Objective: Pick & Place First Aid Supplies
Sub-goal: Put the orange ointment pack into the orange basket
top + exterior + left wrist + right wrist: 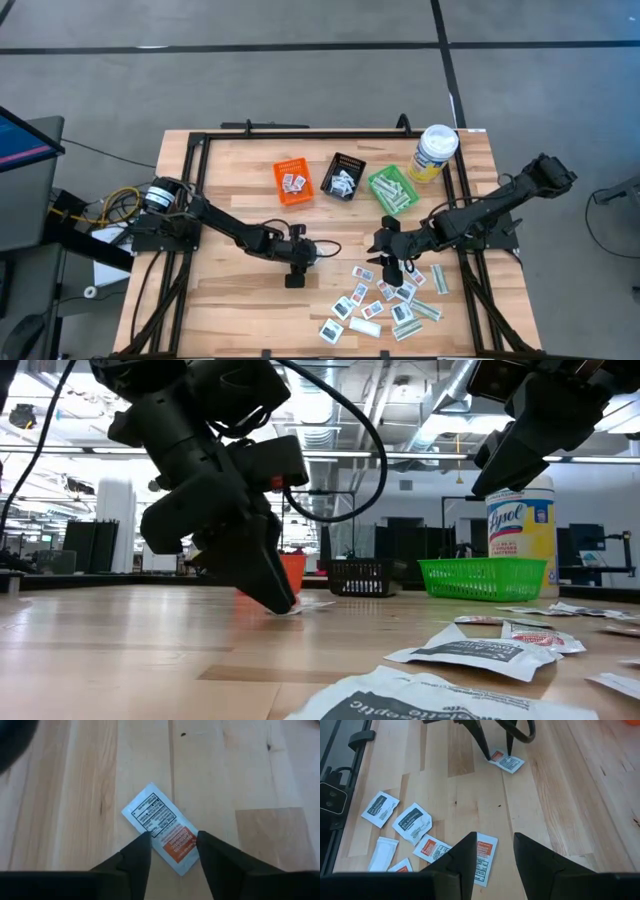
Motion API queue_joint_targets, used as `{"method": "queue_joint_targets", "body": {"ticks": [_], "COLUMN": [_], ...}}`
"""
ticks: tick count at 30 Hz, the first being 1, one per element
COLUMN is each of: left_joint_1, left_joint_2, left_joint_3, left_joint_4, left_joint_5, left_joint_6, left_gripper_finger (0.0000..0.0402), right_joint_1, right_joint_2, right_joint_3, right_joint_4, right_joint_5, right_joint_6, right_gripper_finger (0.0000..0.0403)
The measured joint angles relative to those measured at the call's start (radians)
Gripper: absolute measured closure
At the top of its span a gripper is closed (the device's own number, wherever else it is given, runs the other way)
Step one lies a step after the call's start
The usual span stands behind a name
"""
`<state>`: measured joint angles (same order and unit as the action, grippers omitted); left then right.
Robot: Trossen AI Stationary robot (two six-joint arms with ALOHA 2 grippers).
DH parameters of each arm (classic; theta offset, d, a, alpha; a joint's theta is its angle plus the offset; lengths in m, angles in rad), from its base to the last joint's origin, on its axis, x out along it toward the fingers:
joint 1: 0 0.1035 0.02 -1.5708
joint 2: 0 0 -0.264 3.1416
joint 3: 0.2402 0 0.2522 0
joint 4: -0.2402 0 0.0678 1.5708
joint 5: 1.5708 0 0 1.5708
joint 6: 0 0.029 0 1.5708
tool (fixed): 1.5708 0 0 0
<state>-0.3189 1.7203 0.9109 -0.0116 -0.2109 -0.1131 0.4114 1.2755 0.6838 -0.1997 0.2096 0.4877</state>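
About a dozen first aid packets (385, 300) lie scattered at about five o'clock on the wooden surface (220, 290), nearest the front edge; in the low view one close packet shows part of the word "antiseptic". Just above that heap, the right gripper (390, 268) hangs over the packets with its fingers parted and nothing between them, a white packet with an orange band (484, 854) lying flat beneath. Toward the centre of the surface, the left gripper (296, 274) stands tip-down with its fingers open, straddling a single white-and-orange packet (164, 827) that lies flat on the wood, apart from the heap; its print is too fine to read. This looks like the picking step: the packet is bracketed but not gripped, so the next move would call for closing on it and lifting. Farther back, around twelve o'clock, stand the orange bin (293, 182), the black bin (345, 176) and the green bin (392, 189), with a yellow canister labelled "Lysol" (520, 525) at about one o'clock.
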Motion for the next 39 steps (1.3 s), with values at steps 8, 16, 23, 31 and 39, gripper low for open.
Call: {"method": "queue_joint_targets", "body": {"ticks": [8,16,23,31,39], "left_joint_1": [0.043,0.047,0.045,0.03,0.023], "left_joint_2": [0.0,-0.012,-0.076,-0.08,-0.08], "left_joint_3": [-0.001,-0.003,-0.009,-0.007,-0.007], "left_joint_4": [-0.008,-0.009,-0.041,-0.037,-0.037], "left_joint_5": [0.139,0.134,0.141,0.139,0.035], "left_joint_6": [-0.001,0.009,0.01,0.013,0.09], "left_gripper_finger": [0.0365,0.0396,0.0394,0.0354,0.0256], "right_joint_1": [0.0,-0.001,-0.045,-0.153,-0.214], "right_joint_2": [0.0,0.0,0.072,0.303,0.53], "right_joint_3": [0.0,0.0,0.0,0.02,0.135], "right_joint_4": [0.0,0.0,0.137,0.371,0.38], "right_joint_5": [0.0,0.0,0.004,-0.083,-0.201], "right_joint_6": [0.0,0.0,-0.077,-0.158,-0.206], "right_gripper_finger": [0.028,0.028,0.028,0.028,0.028]}}
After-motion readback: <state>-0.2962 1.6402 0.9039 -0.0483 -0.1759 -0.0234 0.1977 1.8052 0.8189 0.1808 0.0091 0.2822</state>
